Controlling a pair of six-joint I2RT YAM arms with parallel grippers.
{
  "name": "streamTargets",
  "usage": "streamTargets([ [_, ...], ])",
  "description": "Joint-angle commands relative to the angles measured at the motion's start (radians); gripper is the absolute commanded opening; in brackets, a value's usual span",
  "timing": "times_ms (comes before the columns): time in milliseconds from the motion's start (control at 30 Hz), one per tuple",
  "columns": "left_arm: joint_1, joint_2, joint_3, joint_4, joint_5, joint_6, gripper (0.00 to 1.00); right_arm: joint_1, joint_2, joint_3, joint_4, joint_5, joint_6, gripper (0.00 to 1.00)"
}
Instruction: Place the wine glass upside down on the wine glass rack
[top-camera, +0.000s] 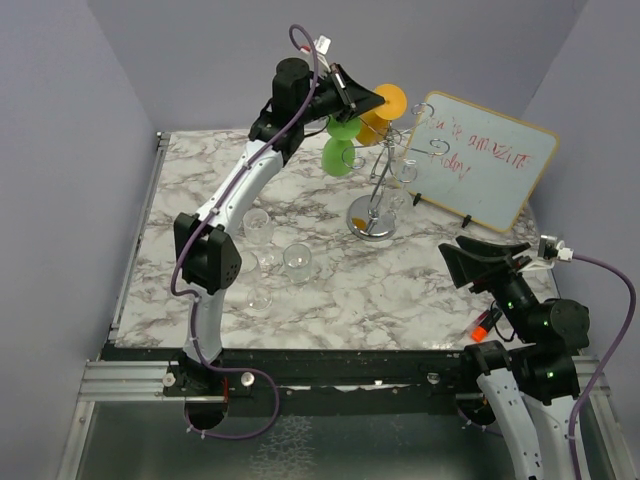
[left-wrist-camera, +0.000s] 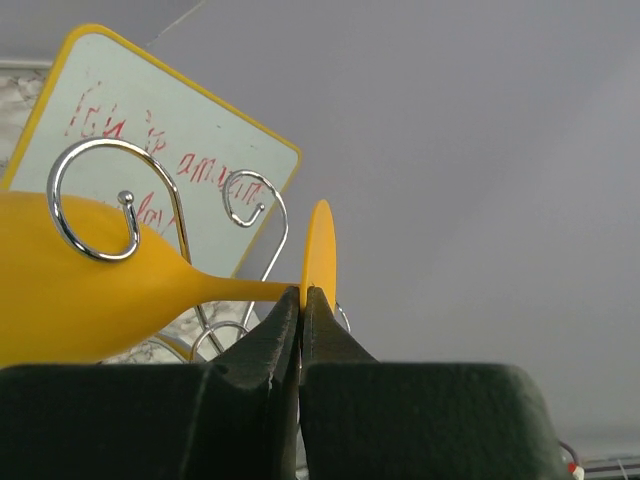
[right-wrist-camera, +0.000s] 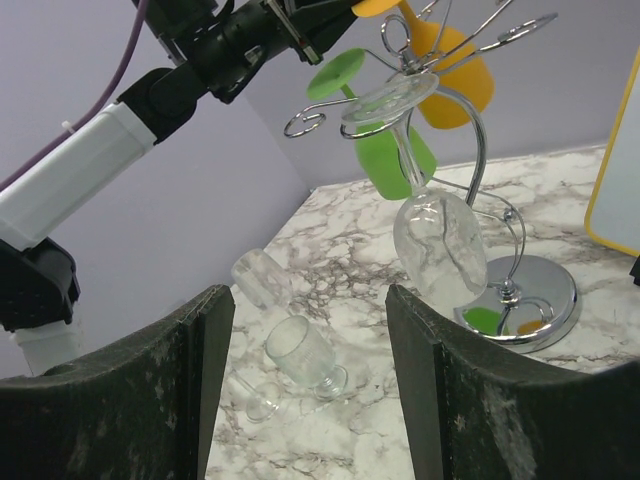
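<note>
**Overhead:** My left gripper (top-camera: 377, 100), stretched toward the table's (top-camera: 420, 300) far edge, pinches the orange wine glass (top-camera: 374, 125) by its foot. It holds the glass at the top of the wine glass rack (top-camera: 373, 222), which stands near the middle of the table's far half, just beside a whiteboard (top-camera: 490, 165). A green glass (top-camera: 340, 152) hangs on the rack's left side. Two loose clear glasses (top-camera: 297, 262) lie between the rack and the near left corner. My right gripper (top-camera: 487, 258) hovers over the near right corner.

**Left wrist:** The jaws are clamped tight on the rim of the wine glass's foot. The bowl (left-wrist-camera: 70, 295) sits among the rack's chrome spirals (left-wrist-camera: 100, 200). I cannot tell whether the stem rests in one.

**Right wrist:** The jaws stand wide and hold nothing. Ahead, the wine glass (right-wrist-camera: 455, 65) tilts at the rack top, foot uppermost. Beside it a clear stemmed glass (right-wrist-camera: 440, 240) hangs bowl-down above the rack's domed base (right-wrist-camera: 540, 300).
</note>
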Motion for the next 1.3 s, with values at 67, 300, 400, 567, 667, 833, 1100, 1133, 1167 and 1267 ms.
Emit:
streamTargets([
  [67,0.000,0.057,0.103,0.029,-0.041,-0.021,0.00,0.001,-0.014,0.007,0.002,0.019,0.007,0.67],
  [300,-0.003,0.092,0.166,0.039,-0.074,-0.072,0.00,0.001,-0.012,0.013,0.008,0.023,0.014,0.67],
  [400,-0.003,0.111,0.193,0.036,-0.090,-0.074,0.00,0.002,-0.012,0.014,0.008,0.023,0.013,0.67],
  [567,-0.001,0.135,0.216,0.039,-0.112,-0.074,0.00,0.002,-0.013,0.018,0.001,0.022,0.020,0.67],
  [667,0.002,0.145,0.225,0.037,-0.132,-0.070,0.00,0.001,-0.018,0.017,-0.001,0.023,0.026,0.67],
  [833,0.015,0.149,0.222,0.025,-0.185,-0.050,0.00,0.001,-0.024,0.018,-0.005,0.022,0.033,0.67],
  [1100,0.028,0.166,0.234,0.023,-0.196,-0.055,0.00,0.002,-0.032,0.019,-0.008,0.018,0.045,0.67],
  [1133,0.030,0.170,0.238,0.025,-0.191,-0.058,0.00,0.002,-0.033,0.020,-0.008,0.018,0.046,0.67],
  [1167,0.031,0.175,0.240,0.027,-0.187,-0.062,0.00,0.001,-0.033,0.020,-0.007,0.018,0.047,0.67],
  [1267,0.033,0.185,0.242,0.039,-0.170,-0.077,0.00,0.001,-0.033,0.021,-0.008,0.019,0.050,0.67],
])
